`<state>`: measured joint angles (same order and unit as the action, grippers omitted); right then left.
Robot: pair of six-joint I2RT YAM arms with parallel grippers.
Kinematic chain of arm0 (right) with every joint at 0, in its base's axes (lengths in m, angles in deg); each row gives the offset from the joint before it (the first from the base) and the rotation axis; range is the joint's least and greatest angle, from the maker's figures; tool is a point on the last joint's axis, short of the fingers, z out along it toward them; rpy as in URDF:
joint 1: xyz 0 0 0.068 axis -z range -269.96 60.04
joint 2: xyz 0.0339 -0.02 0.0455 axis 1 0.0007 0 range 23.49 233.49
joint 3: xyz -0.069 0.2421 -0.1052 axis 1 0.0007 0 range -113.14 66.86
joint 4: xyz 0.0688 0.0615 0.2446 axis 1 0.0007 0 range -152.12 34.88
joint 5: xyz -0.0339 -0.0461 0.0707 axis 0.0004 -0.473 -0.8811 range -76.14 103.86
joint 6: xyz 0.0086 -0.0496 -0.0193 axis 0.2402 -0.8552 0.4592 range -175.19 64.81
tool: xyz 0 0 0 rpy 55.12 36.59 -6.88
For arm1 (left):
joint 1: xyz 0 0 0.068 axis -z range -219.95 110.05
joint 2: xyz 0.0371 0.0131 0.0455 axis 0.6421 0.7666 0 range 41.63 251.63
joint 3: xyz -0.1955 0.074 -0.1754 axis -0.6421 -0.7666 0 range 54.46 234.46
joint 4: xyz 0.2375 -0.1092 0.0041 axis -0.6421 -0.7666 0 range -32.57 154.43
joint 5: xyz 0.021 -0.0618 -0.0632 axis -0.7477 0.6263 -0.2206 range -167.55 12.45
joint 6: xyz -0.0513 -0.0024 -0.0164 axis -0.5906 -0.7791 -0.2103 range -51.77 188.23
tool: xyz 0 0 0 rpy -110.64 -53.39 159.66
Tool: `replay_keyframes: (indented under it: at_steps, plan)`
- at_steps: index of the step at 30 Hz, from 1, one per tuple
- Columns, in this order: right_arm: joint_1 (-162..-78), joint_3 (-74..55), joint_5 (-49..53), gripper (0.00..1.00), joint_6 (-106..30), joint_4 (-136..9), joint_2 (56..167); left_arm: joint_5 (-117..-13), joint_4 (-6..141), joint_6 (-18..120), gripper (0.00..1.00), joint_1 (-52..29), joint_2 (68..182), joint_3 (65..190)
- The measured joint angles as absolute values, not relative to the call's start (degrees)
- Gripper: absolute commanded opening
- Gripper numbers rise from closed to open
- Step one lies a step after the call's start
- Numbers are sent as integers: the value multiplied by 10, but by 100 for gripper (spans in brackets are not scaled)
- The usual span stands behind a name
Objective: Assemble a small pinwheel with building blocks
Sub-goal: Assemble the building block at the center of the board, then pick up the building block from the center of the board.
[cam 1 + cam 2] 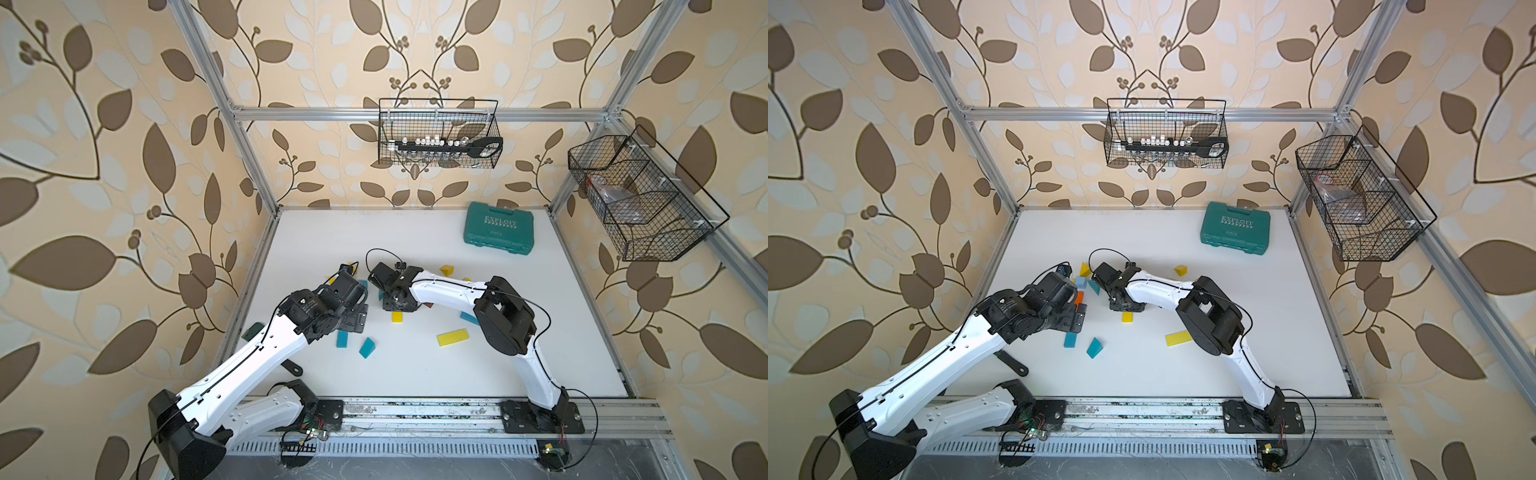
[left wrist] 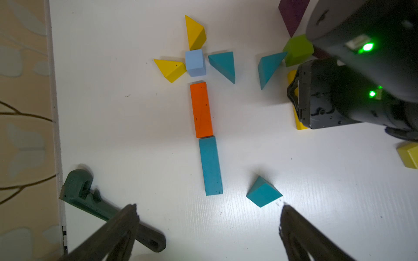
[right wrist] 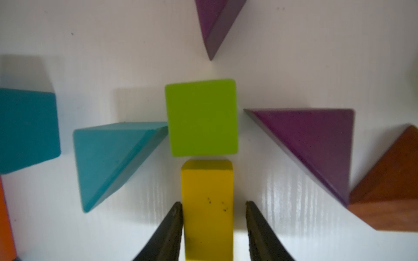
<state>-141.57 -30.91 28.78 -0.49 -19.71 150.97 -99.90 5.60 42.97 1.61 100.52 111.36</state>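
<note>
The right gripper (image 3: 213, 203) is straddling the yellow bar (image 3: 207, 187) at mid-table with its jaws a little apart. One finger is touching the bar and the other is standing clear. The bar's far end is sitting just beside the green cube (image 3: 201, 117), possibly touching it; blur is hiding the seam. A teal wedge (image 3: 113, 158) and a purple wedge (image 3: 305, 144) are flanking the cube. To the left, the left gripper (image 2: 209, 206) is hovering wide open and empty by the teal bar (image 2: 210, 166), which is lying in line with the orange bar (image 2: 201, 109).

Bright, even light; both top views bend at the edges. The right wrist view seems blurred, glare streaking the glossy white tabletop (image 3: 282, 192).
</note>
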Motion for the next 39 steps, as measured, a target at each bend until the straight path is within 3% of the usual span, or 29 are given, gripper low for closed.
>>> replay_keyframes:
  at_steps: [4,8,12,17,22,26,33,39]
  plan:
    - [-1418,-310,279,62,-41,-180,1488,-999,56,430,99,16,1006,1114]
    - [-1421,-246,267,72,-96,-199,1368,-999,56,430,99,16,1007,1114]
    - [-1397,-133,258,74,-157,-209,1206,-999,56,430,99,16,1008,1114]
    - [-1266,13,234,74,-209,-208,1102,-999,56,430,99,16,1008,1114]
    - [-1165,111,177,75,-262,-209,1096,-998,55,430,99,8,1021,1114]
    - [-1126,118,128,75,-305,-231,1114,-996,54,431,99,1,1044,1114]
    - [-1117,99,98,72,-363,-254,1208,-996,54,432,99,-6,1053,1115]
    - [-1117,94,80,66,-375,-259,1208,-995,54,433,99,-14,1052,1115]
